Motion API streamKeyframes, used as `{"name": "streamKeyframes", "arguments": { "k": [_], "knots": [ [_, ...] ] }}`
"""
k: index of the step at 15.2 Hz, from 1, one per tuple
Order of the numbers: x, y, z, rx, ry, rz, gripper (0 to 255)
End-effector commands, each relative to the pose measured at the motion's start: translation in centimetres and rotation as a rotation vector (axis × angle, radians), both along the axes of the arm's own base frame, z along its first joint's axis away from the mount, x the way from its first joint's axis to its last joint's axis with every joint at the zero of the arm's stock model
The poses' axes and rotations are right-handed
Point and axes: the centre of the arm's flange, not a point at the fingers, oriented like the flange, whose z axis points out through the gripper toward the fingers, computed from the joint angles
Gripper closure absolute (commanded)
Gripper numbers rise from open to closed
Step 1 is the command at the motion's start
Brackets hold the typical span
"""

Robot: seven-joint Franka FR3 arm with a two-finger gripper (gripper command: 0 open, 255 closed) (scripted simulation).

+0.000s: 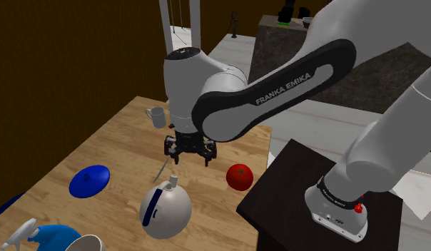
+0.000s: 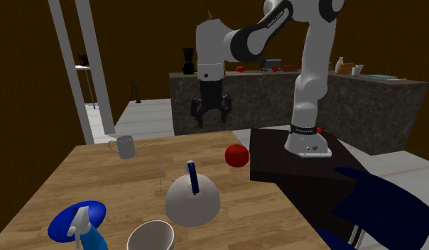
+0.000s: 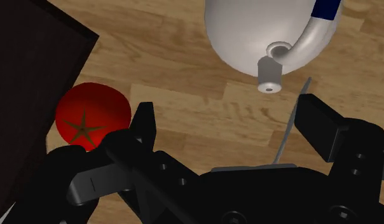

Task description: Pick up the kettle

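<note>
– Kettle (image 1: 165, 209) first: where does it sit?
– On the wooden table (image 1: 121, 146), upright, grey-white with a blue handle, well in from the edges, between a blue plate (image 1: 89, 180) and a red tomato (image 1: 239, 176). The tomato lies by the table edge next to the dark stand (image 1: 292, 192).
– And the gripper (image 1: 188, 155)?
– It hangs above the table beyond the kettle, fingers spread, nothing between them.
– The room?
– Dark brown walls, a dark counter (image 2: 277, 99) behind, white posts. A mug (image 1: 156, 116) stands near the far corner.
</note>
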Motion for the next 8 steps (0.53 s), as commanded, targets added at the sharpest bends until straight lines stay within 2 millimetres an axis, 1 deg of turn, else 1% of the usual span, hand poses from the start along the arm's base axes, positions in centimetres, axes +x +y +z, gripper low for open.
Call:
{"name": "streamKeyframes", "arguments": {
  "k": [1, 8],
  "knots": [
    [1.3, 2.1, -1.5, 0.004, 0.010, -0.049, 0],
    [6.2, 8.1, -6.5, 0.013, 0.046, -0.199, 0]
  ]
}}
